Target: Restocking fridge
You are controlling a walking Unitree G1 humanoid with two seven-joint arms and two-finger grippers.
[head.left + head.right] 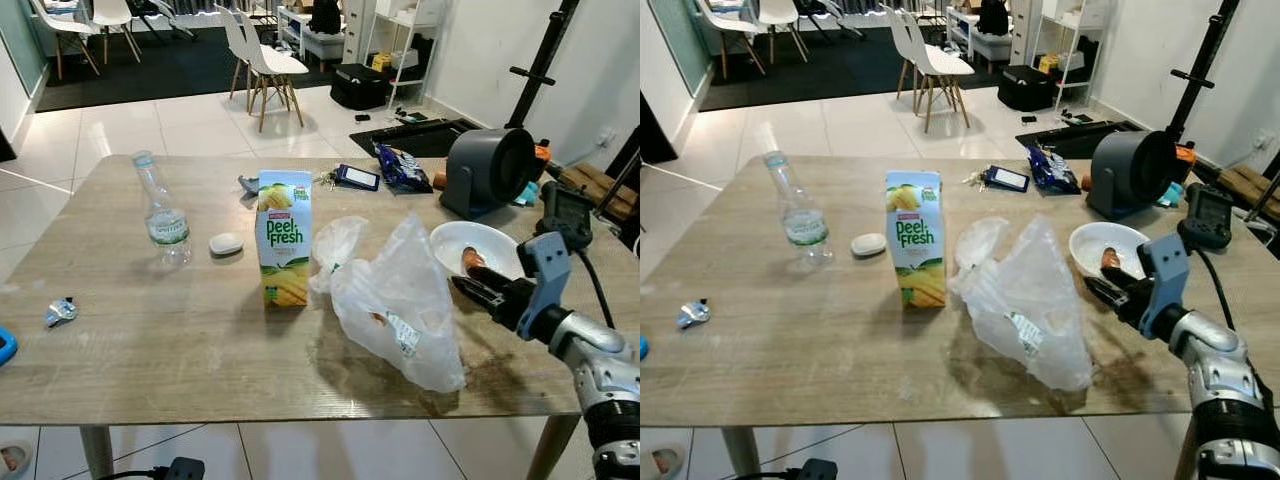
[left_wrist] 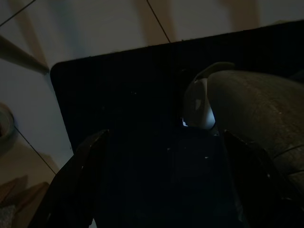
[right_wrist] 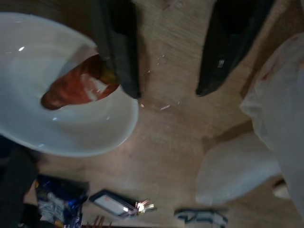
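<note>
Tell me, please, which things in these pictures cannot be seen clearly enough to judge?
- Contents of the plastic bag: the crumpled film hides them in both eye views.
- Food in the white bowl: something reddish, partly covered by a finger of the right tool in the right wrist view.
- Left wrist view: too dark to identify the surroundings.
- Small print on the juice carton: too small.

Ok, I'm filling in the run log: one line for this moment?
right gripper: open, over wooden table, beside white bowl | yellow juice carton: upright, untouched | left arm: idle
</note>
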